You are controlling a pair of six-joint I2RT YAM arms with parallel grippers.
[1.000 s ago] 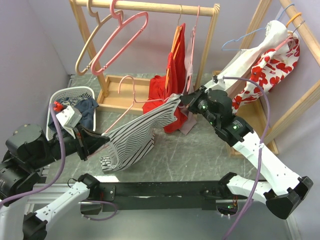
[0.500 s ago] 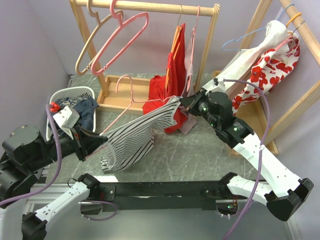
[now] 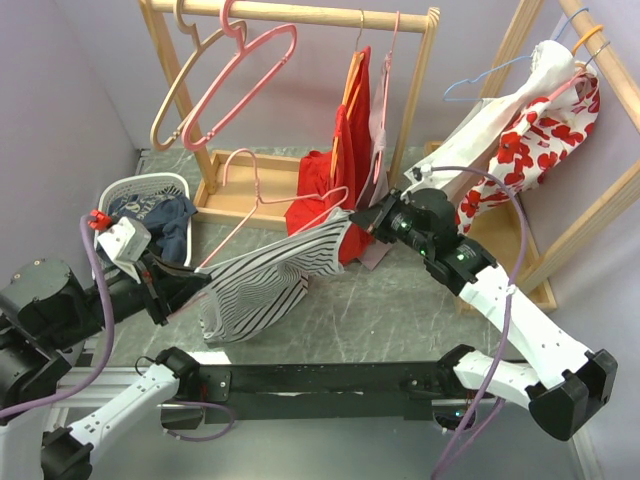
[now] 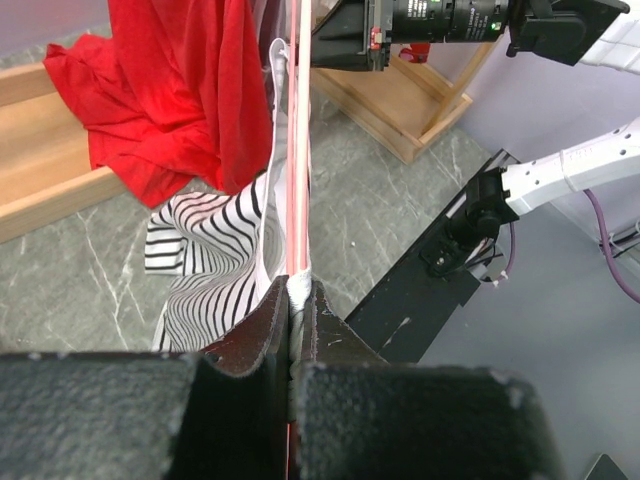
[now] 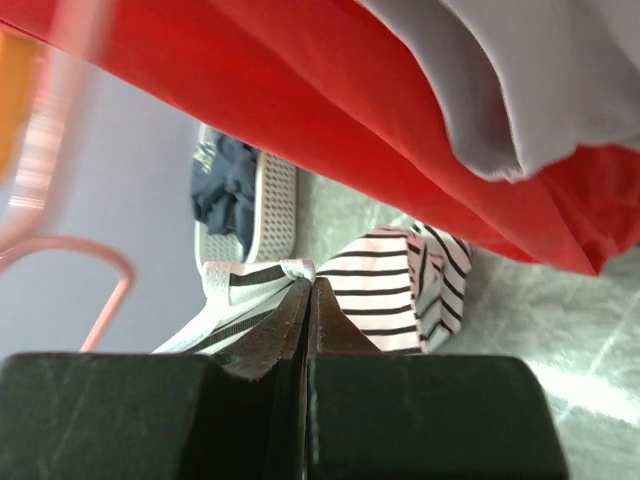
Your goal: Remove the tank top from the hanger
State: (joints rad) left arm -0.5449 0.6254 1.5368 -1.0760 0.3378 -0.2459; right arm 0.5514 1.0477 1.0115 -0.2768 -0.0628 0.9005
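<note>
Striped tank top point(image 3: 262, 282) gripped by right tool point(image 5: 307, 287); close-up shows left tool point(image 4: 297, 298) clamping hanger point(image 4: 296, 180).

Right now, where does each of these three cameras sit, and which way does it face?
Top external: above and behind, looking down on the table; shows left arm and right arm holding the striped tank top between them.
Left wrist: on the left arm, looking along its shut jaws, clamped on the pink hanger, toward the right arm.
Right wrist: on the right arm, looking past its shut jaws, pinching the top, toward the laundry basket.
Shared: both wrist views show the top and the red garment.
</note>
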